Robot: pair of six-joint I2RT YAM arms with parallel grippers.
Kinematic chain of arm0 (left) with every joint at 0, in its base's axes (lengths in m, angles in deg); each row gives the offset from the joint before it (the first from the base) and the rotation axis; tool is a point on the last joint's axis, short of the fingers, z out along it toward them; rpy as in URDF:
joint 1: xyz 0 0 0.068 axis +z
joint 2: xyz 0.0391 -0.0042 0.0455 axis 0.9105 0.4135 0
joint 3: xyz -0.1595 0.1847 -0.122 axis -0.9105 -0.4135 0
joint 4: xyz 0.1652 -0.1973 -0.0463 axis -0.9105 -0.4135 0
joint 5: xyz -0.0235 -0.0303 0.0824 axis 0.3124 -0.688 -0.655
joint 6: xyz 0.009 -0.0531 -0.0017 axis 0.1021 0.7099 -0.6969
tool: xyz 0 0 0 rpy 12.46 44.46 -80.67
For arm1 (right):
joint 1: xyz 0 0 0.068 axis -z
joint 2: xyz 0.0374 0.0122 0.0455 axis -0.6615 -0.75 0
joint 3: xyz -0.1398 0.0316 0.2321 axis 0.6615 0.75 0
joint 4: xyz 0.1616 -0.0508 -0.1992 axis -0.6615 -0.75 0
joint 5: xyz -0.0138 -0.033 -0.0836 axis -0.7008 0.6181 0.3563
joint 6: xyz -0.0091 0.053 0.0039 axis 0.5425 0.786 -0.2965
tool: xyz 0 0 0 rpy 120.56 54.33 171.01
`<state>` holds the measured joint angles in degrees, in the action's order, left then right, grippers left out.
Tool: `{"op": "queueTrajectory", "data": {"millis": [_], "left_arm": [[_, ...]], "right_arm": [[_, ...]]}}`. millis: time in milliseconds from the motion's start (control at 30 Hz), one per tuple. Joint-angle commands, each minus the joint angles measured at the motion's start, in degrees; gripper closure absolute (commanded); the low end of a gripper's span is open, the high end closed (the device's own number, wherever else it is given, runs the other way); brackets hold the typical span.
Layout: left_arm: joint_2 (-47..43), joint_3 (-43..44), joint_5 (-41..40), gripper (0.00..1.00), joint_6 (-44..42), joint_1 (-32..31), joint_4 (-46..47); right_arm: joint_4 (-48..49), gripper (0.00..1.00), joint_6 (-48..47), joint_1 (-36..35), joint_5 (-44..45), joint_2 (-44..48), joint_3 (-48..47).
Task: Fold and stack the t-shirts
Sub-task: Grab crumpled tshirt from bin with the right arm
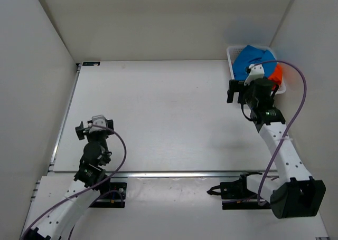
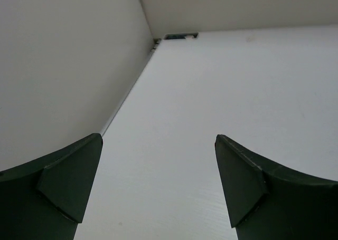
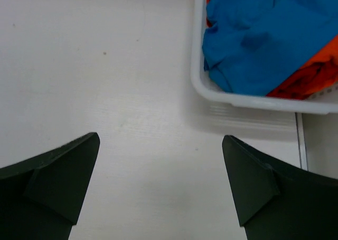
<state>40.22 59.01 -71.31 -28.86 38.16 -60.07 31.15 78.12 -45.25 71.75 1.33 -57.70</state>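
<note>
White walls close three sides of the table (image 1: 158, 113), and wide room lies between my arms. My right tool (image 3: 161, 192) hangs open beside the basket (image 3: 199, 66) in the far right corner, blue t-shirt (image 3: 264, 34) heaped over orange t-shirt (image 3: 319, 66) inside. My left tool (image 2: 158, 190) gapes open, empty, near the left wall.

No writing, brand or number can be read. The small dark plate (image 1: 91, 64) at far left is too blurred.

White arms (image 1: 282, 150) with black joints (image 1: 95, 155) and purple cables (image 1: 303, 92).
</note>
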Motion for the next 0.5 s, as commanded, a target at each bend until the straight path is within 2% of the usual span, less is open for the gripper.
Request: {"op": "queueTrajectory", "data": {"millis": [0,133,167,200,267,333,367,467], "left_arm": [[13.8,14.3,13.7,0.01,-0.7,3.5,-13.3],[28.1,26.2,34.8,0.01,4.7,13.6,-25.3],[34.0,30.9,38.5,0.01,4.8,14.8,-28.7],[37.3,33.4,39.6,0.01,5.5,15.4,-32.5],[52.0,45.2,41.6,0.02,5.7,16.0,-39.4],[65.3,56.9,48.3,0.03,4.8,16.9,-48.6],[67.6,59.7,50.7,0.08,5.1,17.3,-49.9],[73.9,67.1,52.9,0.05,6.4,16.7,-51.2]], "right_arm": [[-8.0,0.01,-1.0,-0.7,-0.3,-8.4,-9.8],[-10.1,0.00,-0.9,-6.4,12.3,-13.9,-19.1],[-10.9,0.00,-0.8,-7.2,12.5,-15.7,-21.3],[-10.9,0.01,-0.9,-7.8,13.4,-16.3,-22.3],[-10.5,0.01,-1.0,-9.2,13.4,-16.9,-23.2],[-10.2,0.00,-2.1,-9.3,10.9,-16.7,-22.5],[-9.9,0.01,-1.9,-9.3,10.9,-16.9,-21.2],[-12.5,0.00,-4.2,-8.8,9.5,-17.7,-22.1]]}}
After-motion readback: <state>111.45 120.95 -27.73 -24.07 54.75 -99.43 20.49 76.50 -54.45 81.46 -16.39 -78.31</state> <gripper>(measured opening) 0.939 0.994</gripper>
